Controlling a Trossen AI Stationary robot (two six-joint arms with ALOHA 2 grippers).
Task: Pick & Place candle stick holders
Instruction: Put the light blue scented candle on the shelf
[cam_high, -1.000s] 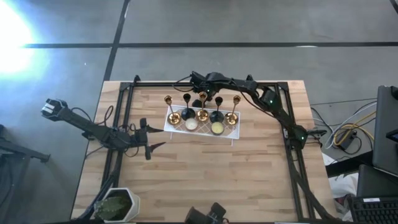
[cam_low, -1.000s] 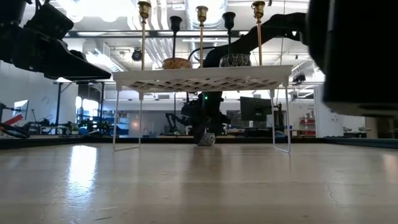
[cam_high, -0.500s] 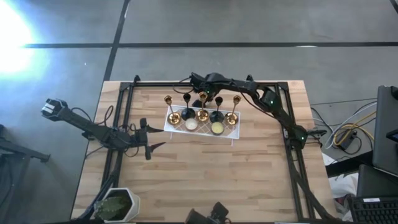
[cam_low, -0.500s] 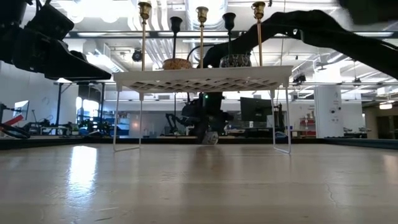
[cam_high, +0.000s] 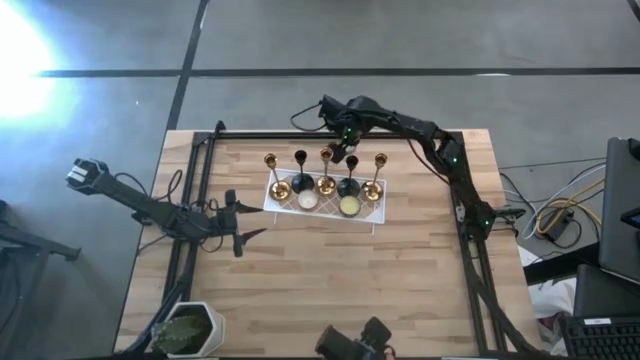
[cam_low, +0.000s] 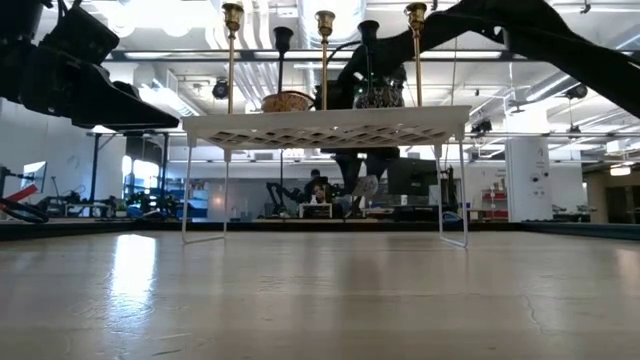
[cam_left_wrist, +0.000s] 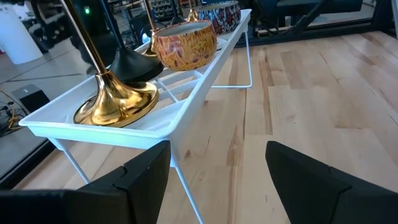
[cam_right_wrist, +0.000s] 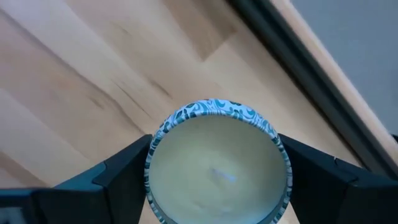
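Three gold and two black candle stick holders (cam_high: 326, 172) stand upright on their round bases in a white lattice tray (cam_high: 372, 212) on legs. My right gripper (cam_high: 347, 146) hangs over the table's far side, just behind the tray. It is shut on a small round tin candle with a blue-and-white pattern (cam_right_wrist: 217, 171), seen below the tray in the low view (cam_low: 363, 189). My left gripper (cam_high: 240, 236) waits open to the tray's left, its fingers (cam_left_wrist: 146, 174) short of the tray's end. My right gripper pinches the tin candle's round side wall (cam_right_wrist: 153, 163) between its two fingers (cam_right_wrist: 115, 177), one on each opposite side. The fingers come from above, pointing down. The tin is lifted clear of the table, its open top with pale wax facing up.
Two more tin candles sit in the tray's near row, a yellow-patterned one (cam_left_wrist: 185, 42) and a blue-patterned one (cam_low: 378, 97). A white pot with a plant (cam_high: 187, 328) stands at the near left corner. Bare wood lies in front of the tray.
My right gripper has risen from the table behind the tray and shifted a little toward the right edge. It takes the tin candle along: the tin stood on the table a second ago and now hangs clear of it.
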